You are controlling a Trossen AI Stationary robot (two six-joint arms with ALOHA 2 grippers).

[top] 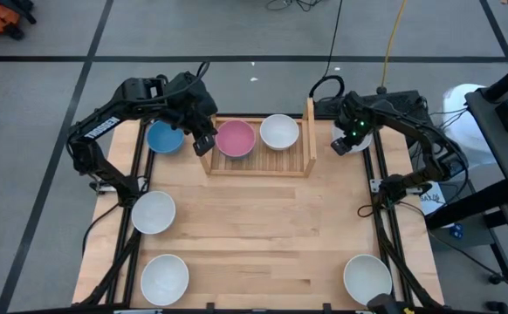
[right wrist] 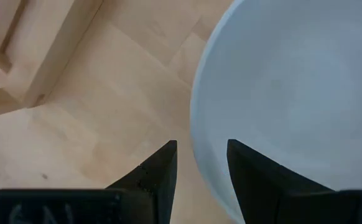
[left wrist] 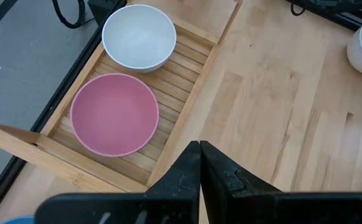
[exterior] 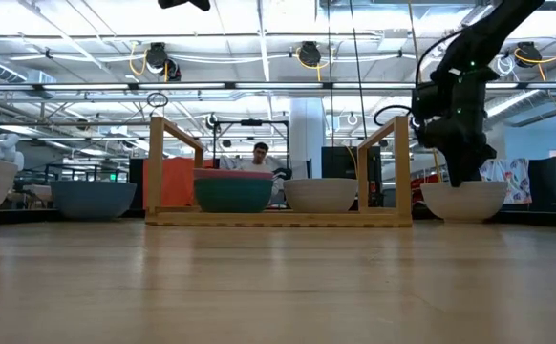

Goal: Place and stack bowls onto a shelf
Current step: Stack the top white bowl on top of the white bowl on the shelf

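The shelf (top: 258,167) stands at the table's far middle. On it sit a pink bowl (top: 235,139), nested in a teal bowl (exterior: 232,195), and a white bowl (top: 278,131). A blue bowl (top: 162,138) rests on the table left of the shelf. Just right of the shelf stands another white bowl (exterior: 464,200). My right gripper (right wrist: 199,163) points down at it, open, one finger outside its rim (right wrist: 196,118) and one finger over its inside. My left gripper (left wrist: 199,152) hangs shut and empty above the shelf's left end.
Three more white bowls stand on the table: one at the left edge (top: 154,212), one at the near left (top: 165,277), one at the near right (top: 367,277). The shelf's right upright panel (top: 310,131) stands close beside my right gripper. A person shows far behind the table (exterior: 260,153).
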